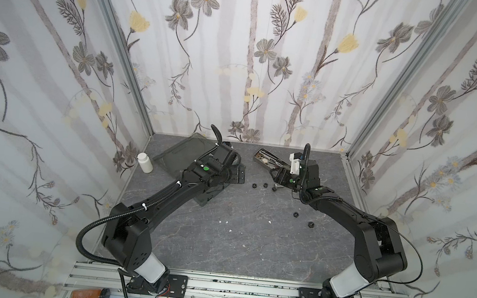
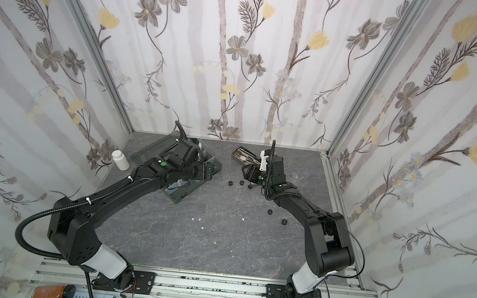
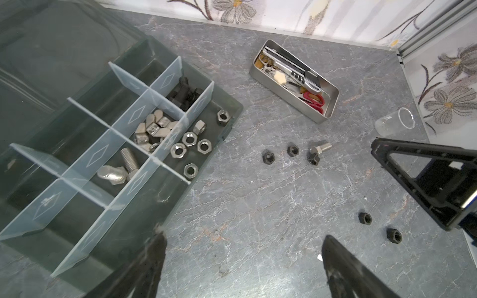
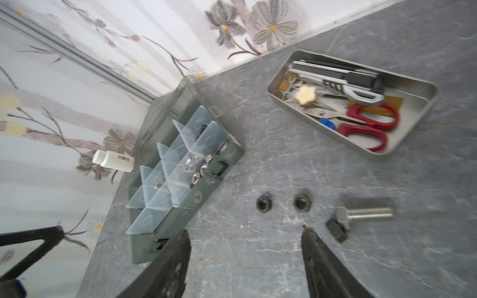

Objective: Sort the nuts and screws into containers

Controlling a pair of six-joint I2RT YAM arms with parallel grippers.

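The near half of the table [image 1: 251, 247] is open, bare but for white specks. At the back, the box [image 3: 154, 206] under the left arm [image 1: 165, 196] and the tin [image 3: 333, 100] leave a strip between them, dotted with three black nuts [image 3: 268, 156] and a bolt [image 3: 321, 147]. Two stray nuts [image 3: 365, 218] lie beside the right arm [image 1: 345, 209]

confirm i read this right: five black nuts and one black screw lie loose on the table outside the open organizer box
Not quite. The loose screw is silver, not black; the left wrist view shows it lying against one of the nuts. The rest holds: five black nuts lie loose on the table outside the open organizer box.
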